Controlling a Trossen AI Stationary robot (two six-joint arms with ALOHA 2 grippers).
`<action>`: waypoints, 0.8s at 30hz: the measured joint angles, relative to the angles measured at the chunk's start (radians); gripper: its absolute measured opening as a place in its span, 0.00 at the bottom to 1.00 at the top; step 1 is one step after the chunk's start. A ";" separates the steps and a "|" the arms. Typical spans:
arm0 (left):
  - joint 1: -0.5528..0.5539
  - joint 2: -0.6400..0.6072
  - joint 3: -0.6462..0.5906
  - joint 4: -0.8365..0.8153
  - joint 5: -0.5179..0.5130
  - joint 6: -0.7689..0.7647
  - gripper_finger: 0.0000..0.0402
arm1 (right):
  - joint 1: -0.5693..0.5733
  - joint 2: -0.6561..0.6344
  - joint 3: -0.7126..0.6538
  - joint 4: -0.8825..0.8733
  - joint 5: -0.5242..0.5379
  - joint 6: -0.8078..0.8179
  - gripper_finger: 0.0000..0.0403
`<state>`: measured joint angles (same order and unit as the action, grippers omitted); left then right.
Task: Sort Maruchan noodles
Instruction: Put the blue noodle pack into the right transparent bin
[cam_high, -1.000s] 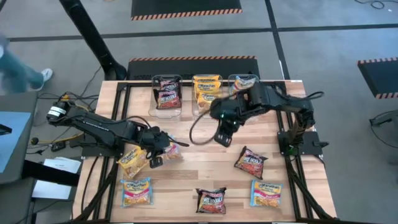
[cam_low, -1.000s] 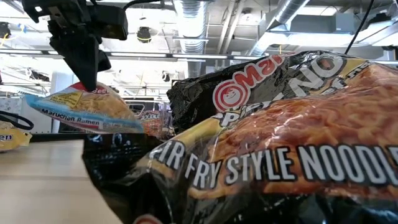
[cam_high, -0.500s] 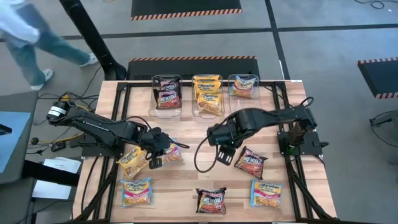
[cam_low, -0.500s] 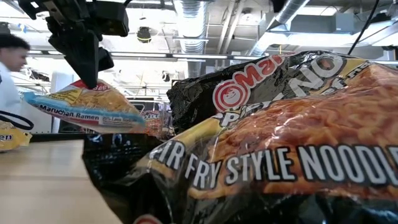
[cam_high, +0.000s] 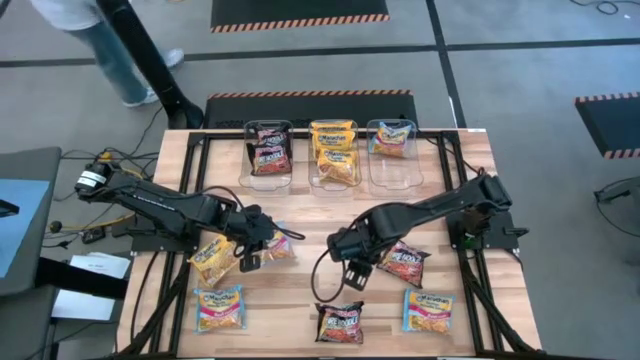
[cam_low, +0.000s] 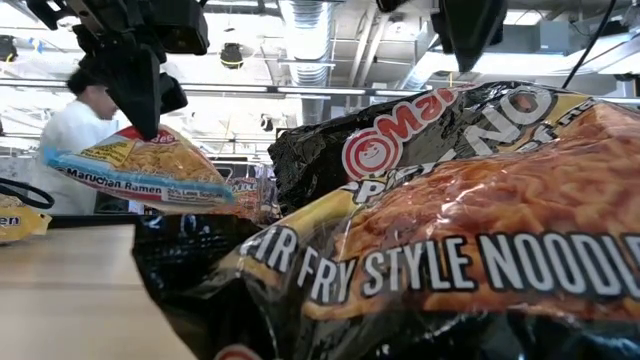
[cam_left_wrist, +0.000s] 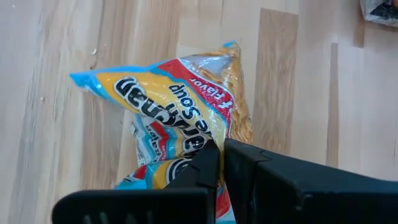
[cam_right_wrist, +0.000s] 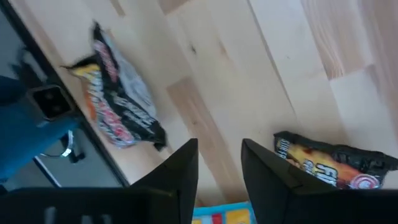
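- High view: left claw (cam_high: 252, 250) clenched on a blue-yellow packet (cam_high: 274, 246), pinching one crimped edge. Low view shows that packet hanging clear of the worktop (cam_high: 300, 300) and drooping from the pinch point.
- Left wrist view: fingers (cam_left_wrist: 205, 168) meet on the packet's seam; wrapper buckles around them.
- Right claw (cam_high: 352, 274) hovers mid-worktop, fingers apart, nothing between them. Right wrist view shows bare wood through the gap.
- Near the right claw: one dark packet (cam_high: 403, 262) just beside it on the right, a second dark packet (cam_high: 340, 322) at the front edge below it.
- Loose elsewhere: yellow-orange packet (cam_high: 212, 260) beside the left claw, blue-yellow ones at front left (cam_high: 219, 306) and front right (cam_high: 428, 310).
- Handling, my judgement: light, crinkly, slippery film over a brittle noodle block. Take by a sealed edge or corner; squeezing the middle likely cracks the contents, and a flat packet gives little to grip.
- Tubs along the back edge: left tub (cam_high: 267, 152) holds dark packets, middle tub (cam_high: 333, 152) yellow-orange, right tub (cam_high: 392, 145) one blue-yellow.
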<state>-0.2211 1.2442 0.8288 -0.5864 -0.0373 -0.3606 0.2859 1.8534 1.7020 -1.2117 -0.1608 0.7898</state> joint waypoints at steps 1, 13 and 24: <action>0.000 0.000 0.000 0.003 0.003 0.001 0.00 | -0.001 0.000 -0.016 0.005 -0.003 -0.005 0.36; 0.000 0.000 0.000 0.023 0.024 0.009 0.00 | -0.096 0.000 -0.265 0.438 -0.181 -0.098 0.35; 0.000 0.000 0.000 0.076 0.024 0.017 0.00 | -0.222 0.000 -0.349 0.775 -0.323 -0.136 0.35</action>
<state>-0.2207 1.2438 0.8291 -0.5103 -0.0132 -0.3435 0.0641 1.8534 1.3525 -0.4370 -0.4843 0.6542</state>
